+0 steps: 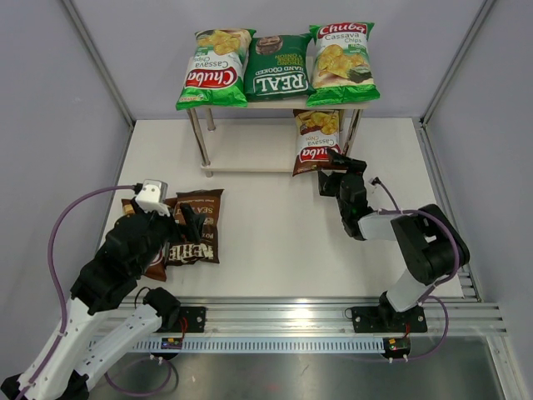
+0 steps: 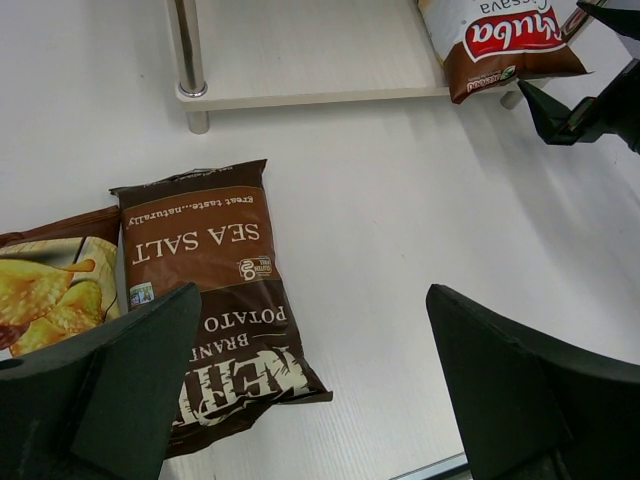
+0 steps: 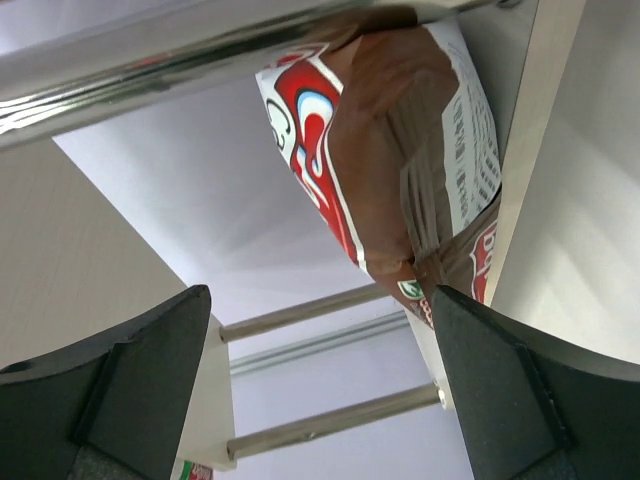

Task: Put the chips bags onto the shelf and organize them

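- Top board of the shelf [image 1: 279, 105] is full: a light-green Chuba bag [image 1: 214, 67] at the left end, the dark-green REAL bag [image 1: 276, 67] in the middle, and a second light-green Chuba bag [image 1: 340, 62] at the right end, all side by side and touching.
- Down on the lower board, at its right end, there's a brown Chuba bag [image 1: 316, 142], logo upside down from where the arms sit, its bottom edge hanging out over the front of the board.
- The right fingers [image 3: 530, 400] are spread wide, right up at that bag's overhanging edge. The wrist view looks up at its underside beneath a shiny leg [image 3: 150, 60]. Whether a fingertip touches the bag, I can't tell.
- Over on the left, the left fingers [image 2: 130, 390] are wide open too, hanging over the tabletop [image 1: 275, 242] with one finger above the lower end of the dark-brown Kettle bag [image 2: 215, 300].
- That Kettle bag lies flat on the tabletop, well in front of the shelf, "SEA SALT" end pointing toward it.
- Just beside it, on its left and touching, lies the other brown Chuba bag [image 2: 50, 290], mostly hidden under the left arm from above.
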Robot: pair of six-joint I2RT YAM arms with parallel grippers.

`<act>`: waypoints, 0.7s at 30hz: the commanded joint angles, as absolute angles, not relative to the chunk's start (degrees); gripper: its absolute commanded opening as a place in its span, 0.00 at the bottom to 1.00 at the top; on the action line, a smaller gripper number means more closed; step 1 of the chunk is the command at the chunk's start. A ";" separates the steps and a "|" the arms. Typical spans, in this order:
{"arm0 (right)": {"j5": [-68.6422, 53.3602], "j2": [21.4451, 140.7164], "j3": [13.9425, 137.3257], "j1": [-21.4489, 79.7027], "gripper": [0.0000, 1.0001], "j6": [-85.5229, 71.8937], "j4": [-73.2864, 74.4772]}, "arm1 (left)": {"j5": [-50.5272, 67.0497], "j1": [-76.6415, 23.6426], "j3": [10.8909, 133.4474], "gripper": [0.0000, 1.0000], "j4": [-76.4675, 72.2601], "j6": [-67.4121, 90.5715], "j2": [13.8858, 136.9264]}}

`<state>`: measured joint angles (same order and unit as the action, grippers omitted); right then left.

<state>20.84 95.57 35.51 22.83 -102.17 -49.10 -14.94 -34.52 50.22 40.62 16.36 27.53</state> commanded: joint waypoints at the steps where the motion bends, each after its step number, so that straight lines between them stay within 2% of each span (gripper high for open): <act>1: 17.85 92.20 33.75 22.59 1.00 -99.14 -50.45 | -18.44 -33.93 50.89 0.99 39.28 16.96 28.74; 4: 15.12 89.83 31.82 22.50 0.99 -97.13 -47.39 | -23.45 -33.05 51.50 0.99 40.69 19.24 29.79; 8: 12.22 80.53 29.36 22.59 0.99 -91.07 -39.48 | -27.77 -30.77 52.47 0.99 42.10 21.62 31.72; 16: 11.96 56.64 26.19 22.41 1.00 -71.23 -21.46 | -24.88 -20.58 52.82 0.99 41.75 21.44 37.09; 21: 3.36 47.82 27.94 22.50 0.99 -55.84 -10.57 | -21.19 -9.26 52.38 0.99 40.52 21.27 39.72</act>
<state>9.61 50.59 26.70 22.55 -69.71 -20.12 -23.24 -14.31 50.63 43.27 21.02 38.68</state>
